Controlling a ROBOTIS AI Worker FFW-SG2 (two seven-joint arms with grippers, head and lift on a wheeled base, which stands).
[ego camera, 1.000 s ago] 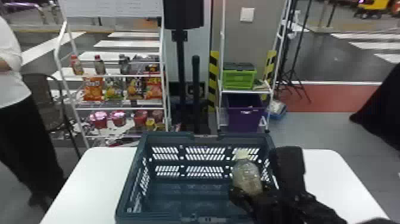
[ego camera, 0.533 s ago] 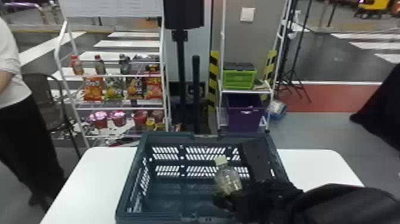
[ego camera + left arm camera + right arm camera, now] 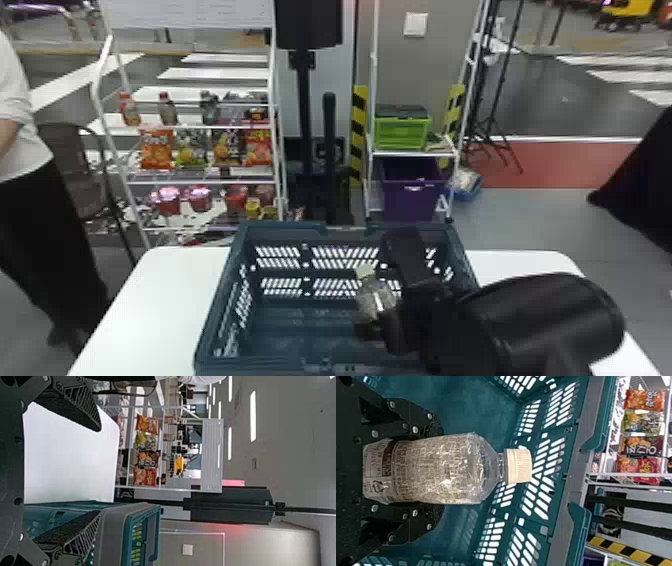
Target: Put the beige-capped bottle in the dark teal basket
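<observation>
From where I stand, the right gripper [image 3: 438, 470] has its jaws pinching the bottle [image 3: 431, 469] from both sides, around the label and below the clear shoulder [image 3: 483, 469]. The bottle is within the walls of the basket [image 3: 220, 300], towards its right half, beige cap [image 3: 518, 466] uppermost and leaning a little left. I can't tell whether its base touches the basket floor. The left gripper [image 3: 99, 471] has its jaws spread wide with nothing between them, by the bench [image 3: 165, 300] on the left.

It looks like thin plastic: light if empty, heavier if full, and I can't judge the fill. The walls would likely give under a hard squeeze, and the smooth label might slip under a loose one. That mid-body hold seems right; I'd leave the narrow cap alone, lower it gently, then let go.
</observation>
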